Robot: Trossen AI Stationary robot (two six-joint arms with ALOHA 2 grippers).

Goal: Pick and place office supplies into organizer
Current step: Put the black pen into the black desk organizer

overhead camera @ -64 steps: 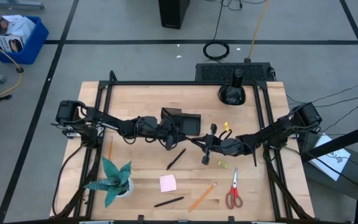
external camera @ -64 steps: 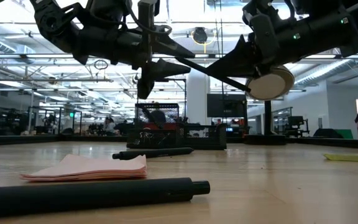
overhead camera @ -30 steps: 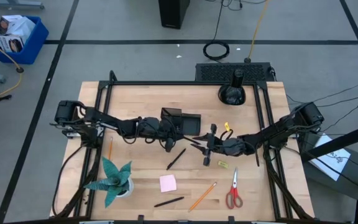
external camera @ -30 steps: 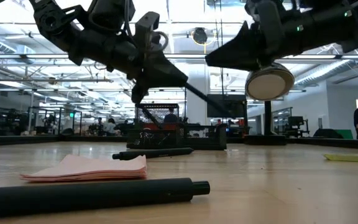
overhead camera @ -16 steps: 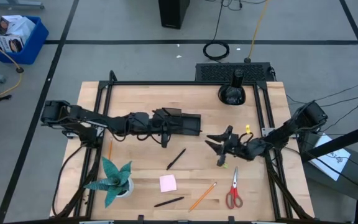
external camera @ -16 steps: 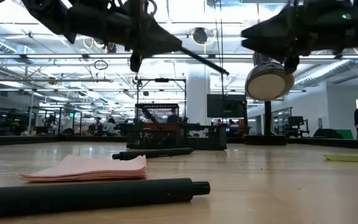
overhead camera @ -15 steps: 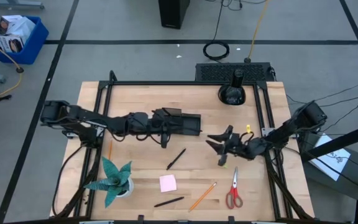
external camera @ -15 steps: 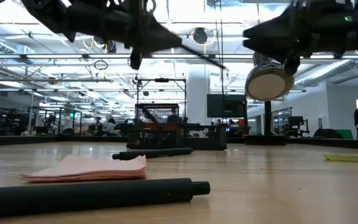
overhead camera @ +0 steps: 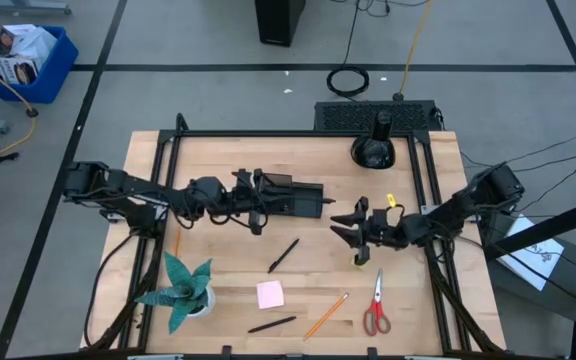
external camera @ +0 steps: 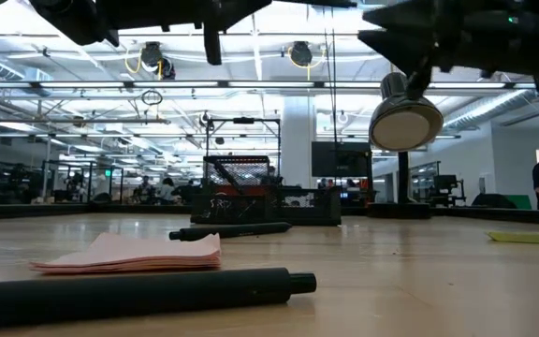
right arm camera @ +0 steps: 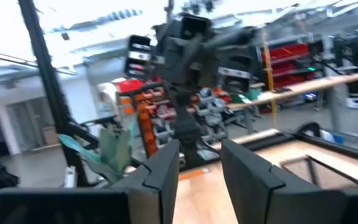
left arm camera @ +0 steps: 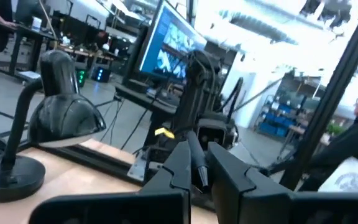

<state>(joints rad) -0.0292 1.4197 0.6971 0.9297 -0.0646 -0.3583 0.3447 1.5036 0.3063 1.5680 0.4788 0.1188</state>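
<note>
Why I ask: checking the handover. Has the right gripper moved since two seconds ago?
Yes. The right gripper has pulled back rightward, away from the black compartmented organizer, and risen.

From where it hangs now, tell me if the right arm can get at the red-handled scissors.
Probably yes: the scissors lie in the open on the table just below the right gripper, nothing over them. Its jaws look empty.

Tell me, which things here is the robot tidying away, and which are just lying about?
For the job: organizer, pen held in the left gripper, loose pens, pencils, scissors, sticky-note pad.
Just lying about: teal plant, black desk lamp.
</note>
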